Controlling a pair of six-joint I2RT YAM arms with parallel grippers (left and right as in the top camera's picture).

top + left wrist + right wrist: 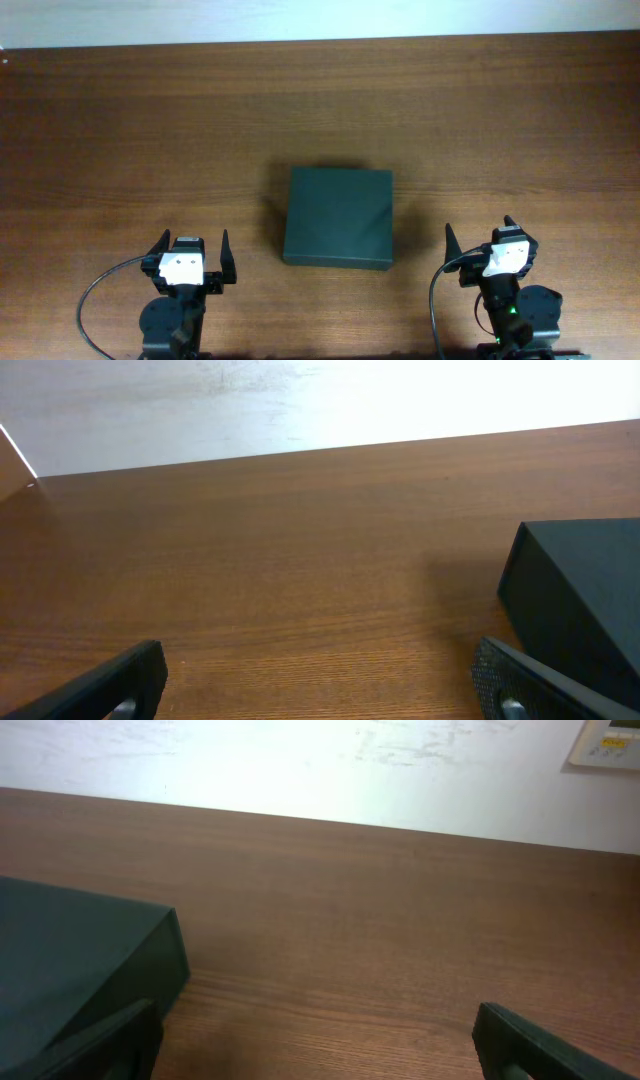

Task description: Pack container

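The dark green rectangular container [338, 218] stood near the middle of the brown wooden counter [150, 120], between the two arms and a little beyond them. Its lid [60, 945] was shut. The left pincer [192, 240] and the right pincer [479, 228] each stood fully open and had hold of nothing. Each one was well above the counter at its own side of the container and apart from it.

Several things could go wrong from here, in my judgement. The box looked light and the wood smooth, so a finger pressing against a side wall would probably slide the whole container instead of lifting the flap. A pincer coming down on the top would only press the lid more closed. Also, no goods to pack were visible in any view.

From above the container looked almost square, so I could not tell its long axis with certainty. Its edges ran nearly parallel to the counter edges. One side wall faced the arms, but which side carried the hinge could not be seen.
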